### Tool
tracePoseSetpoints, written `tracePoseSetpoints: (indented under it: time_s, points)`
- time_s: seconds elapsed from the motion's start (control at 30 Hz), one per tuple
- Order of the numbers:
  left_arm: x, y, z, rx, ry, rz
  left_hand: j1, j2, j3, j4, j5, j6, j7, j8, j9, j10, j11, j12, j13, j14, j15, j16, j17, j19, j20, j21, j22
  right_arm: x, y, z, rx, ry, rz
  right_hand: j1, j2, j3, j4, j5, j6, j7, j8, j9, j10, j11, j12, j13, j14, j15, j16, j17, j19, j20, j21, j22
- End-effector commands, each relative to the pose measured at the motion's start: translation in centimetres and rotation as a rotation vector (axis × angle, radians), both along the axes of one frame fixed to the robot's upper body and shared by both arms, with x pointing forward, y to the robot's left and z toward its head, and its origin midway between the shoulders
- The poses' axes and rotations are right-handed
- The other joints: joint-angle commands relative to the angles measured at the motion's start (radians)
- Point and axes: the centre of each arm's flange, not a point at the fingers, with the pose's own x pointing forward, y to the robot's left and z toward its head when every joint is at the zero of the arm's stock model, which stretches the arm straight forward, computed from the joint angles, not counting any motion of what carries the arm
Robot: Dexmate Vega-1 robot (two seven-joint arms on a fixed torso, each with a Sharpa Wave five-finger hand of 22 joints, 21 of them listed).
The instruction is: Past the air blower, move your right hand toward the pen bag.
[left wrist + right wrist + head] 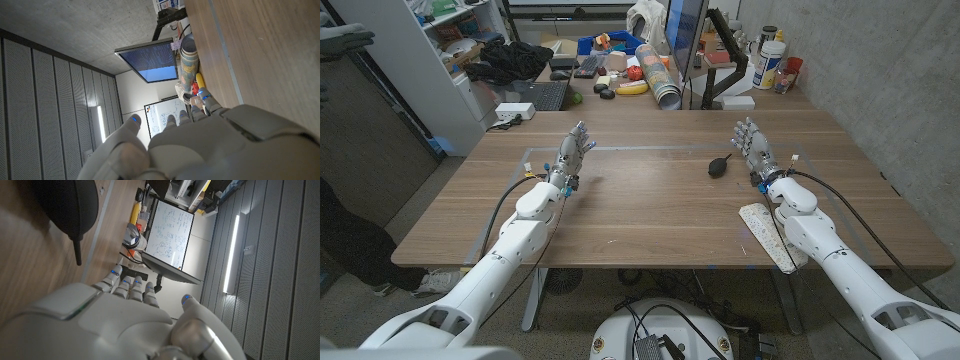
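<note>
A black air blower (719, 165) lies on the wooden table (650, 215), right of centre, and looms close in the right wrist view (70, 205) with its thin nozzle pointing back at the hand. My right hand (753, 146) stands just right of it, fingers apart and pointing away, holding nothing; its palm side fills the lower wrist view (125, 325). The white patterned pen bag (766, 235) lies near the table's front edge, partly under my right forearm. My left hand (572, 152) is raised over the left half, fingers spread and empty, seen also from the palm side.
The far side holds a keyboard (545, 96), a banana (632, 88), a patterned cylinder (660, 80), a monitor (682, 35) and bottles (770, 65). A thin taped outline (525, 160) marks the table by my left hand. A concrete wall runs along the right.
</note>
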Motion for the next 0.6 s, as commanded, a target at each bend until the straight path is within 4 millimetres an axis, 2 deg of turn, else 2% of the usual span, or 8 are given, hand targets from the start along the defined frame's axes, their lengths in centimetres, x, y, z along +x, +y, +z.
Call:
tracePoseSetpoints:
  time_s: [0.03, 0.6]
  points:
    - [0.0, -0.1, -0.2, 0.007, 0.008, 0.003, -0.002, 0.013, 0.001, -0.001, 0.005, -0.052, -0.010, 0.006, 0.002, -0.020, 0.000, 0.006, 0.001, -0.052, -0.010, 0.005, 0.003, -0.102, -0.023, -0.002, 0.006, -0.5, -0.4, 0.6, -0.057, -0.029, -0.022, 0.002, 0.025, 0.004, -0.004, 0.006, 0.009, -0.003, 0.003, 0.004, 0.010, 0.001, 0.004, 0.003, 0.001, 0.012, 0.010, 0.003, 0.006, 0.003, 0.004, 0.002]
    - [0.3, -0.2, 0.0, 0.016, 0.012, 0.003, -0.001, 0.013, -0.001, -0.002, 0.005, -0.051, -0.010, 0.007, 0.002, -0.019, 0.003, 0.007, 0.001, -0.052, -0.010, 0.005, 0.003, -0.102, -0.020, -0.005, 0.006, -2.1, -1.0, 2.4, -0.194, -0.104, -0.087, 0.008, 0.025, 0.006, -0.008, 0.007, 0.031, -0.018, 0.010, 0.005, 0.027, 0.011, 0.009, 0.003, 0.009, 0.008, 0.009, 0.001, 0.011, 0.008, 0.000, 0.002]
